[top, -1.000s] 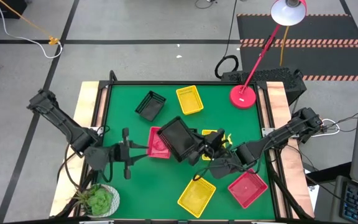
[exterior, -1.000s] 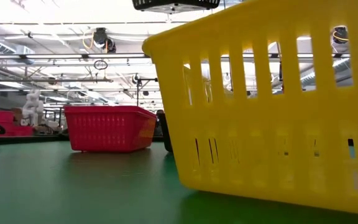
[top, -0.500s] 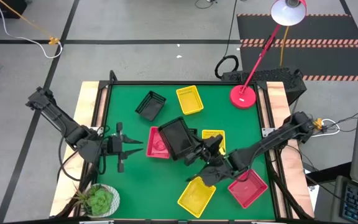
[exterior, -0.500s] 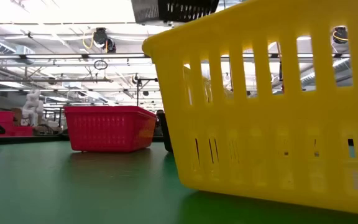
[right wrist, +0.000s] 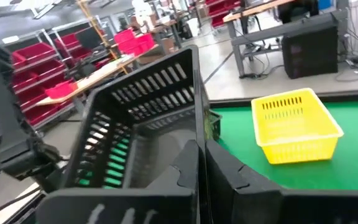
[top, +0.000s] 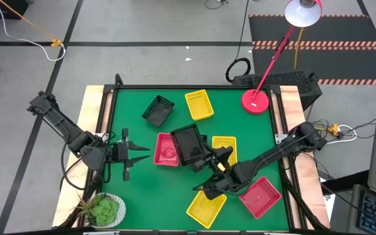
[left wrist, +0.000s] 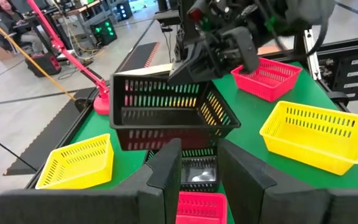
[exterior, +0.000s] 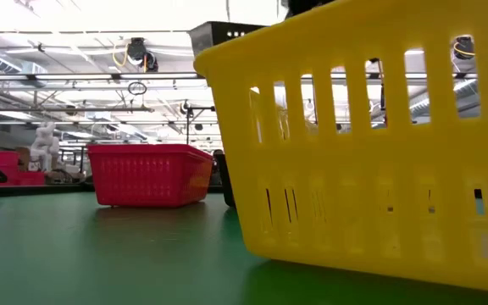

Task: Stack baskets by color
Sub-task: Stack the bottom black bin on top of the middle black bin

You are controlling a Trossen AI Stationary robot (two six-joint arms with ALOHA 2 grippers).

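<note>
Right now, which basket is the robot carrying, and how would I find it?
Look at the middle of the green table. There the right gripper is shut on a black basket, holding it lifted above another black basket. The other black basket in plain sight sits on the table near the back, with nothing touching it.
</note>
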